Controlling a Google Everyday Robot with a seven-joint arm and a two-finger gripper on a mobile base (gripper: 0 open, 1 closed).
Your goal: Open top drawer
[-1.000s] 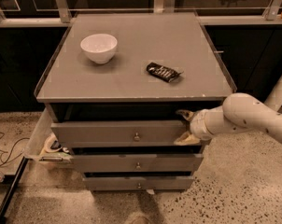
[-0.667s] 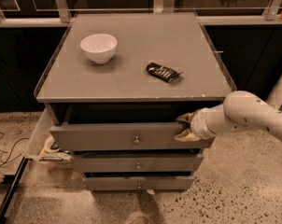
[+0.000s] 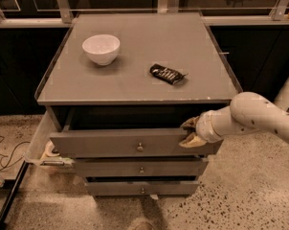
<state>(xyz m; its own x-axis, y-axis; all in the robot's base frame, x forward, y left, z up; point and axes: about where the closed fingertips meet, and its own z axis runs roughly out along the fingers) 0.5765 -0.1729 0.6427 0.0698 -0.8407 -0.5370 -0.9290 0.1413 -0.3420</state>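
The top drawer point(image 3: 111, 145) is the widest grey front panel with a small round knob point(image 3: 140, 147) at its centre. It stands partly pulled out from under the cabinet top, with a dark gap behind the panel. My gripper point(image 3: 188, 133) is at the right end of that panel. One finger sits behind the panel's top edge and the other in front, closed on the panel. The white arm point(image 3: 259, 116) reaches in from the right.
On the grey cabinet top point(image 3: 135, 75) stand a white bowl point(image 3: 101, 48) at back left and a dark snack packet point(image 3: 167, 74) near the middle. Two slimmer drawers point(image 3: 139, 168) lie below. A light tray-like part point(image 3: 41, 140) juts out at the left. Cables point(image 3: 3, 152) lie on the floor.
The gripper's fingers have drawn closer together on the right end of the top drawer's front. The drawer front has come slightly forward.
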